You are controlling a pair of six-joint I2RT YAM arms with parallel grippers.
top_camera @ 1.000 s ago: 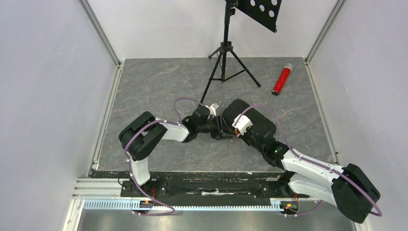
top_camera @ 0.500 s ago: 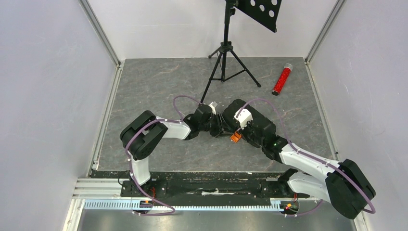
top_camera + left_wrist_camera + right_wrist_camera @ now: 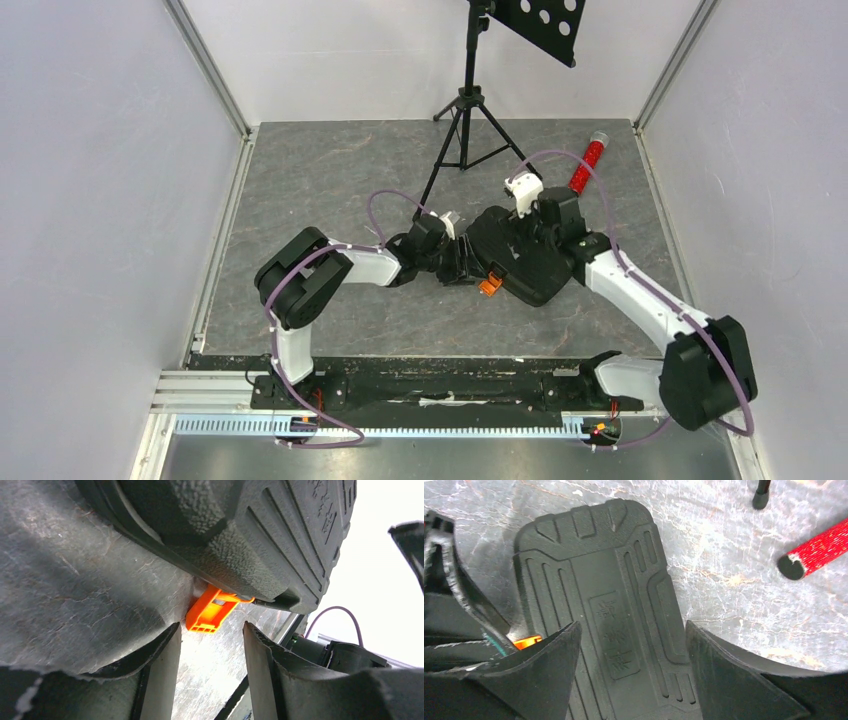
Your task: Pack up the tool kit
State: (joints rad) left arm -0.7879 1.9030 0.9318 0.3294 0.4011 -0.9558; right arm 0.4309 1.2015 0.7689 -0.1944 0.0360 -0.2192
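Roughly mid-way on the grey table (image 3: 330,180), in front of the tripod stand (image 3: 465,110), the black tool kit (image 3: 530,275) lies flat with its ribbed lid up. The right gripper (image 3: 631,630) hangs over the lid, jaws wide and empty. The left gripper (image 3: 210,635) sits low at the case's edge, jaws parted and holding nothing. A red tube (image 3: 586,165) lies beyond the case. The orange latch (image 3: 210,612) juts out just ahead of the left fingers.

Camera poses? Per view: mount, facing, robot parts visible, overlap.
Top external: high behind left arm and right arm, looking down at the table.
Left wrist: low over table, facing the orange latch on the tool kit; left gripper below.
Right wrist: above tool kit, looking down on its lid; right gripper below.
Shared: all three show tool kit and latch.
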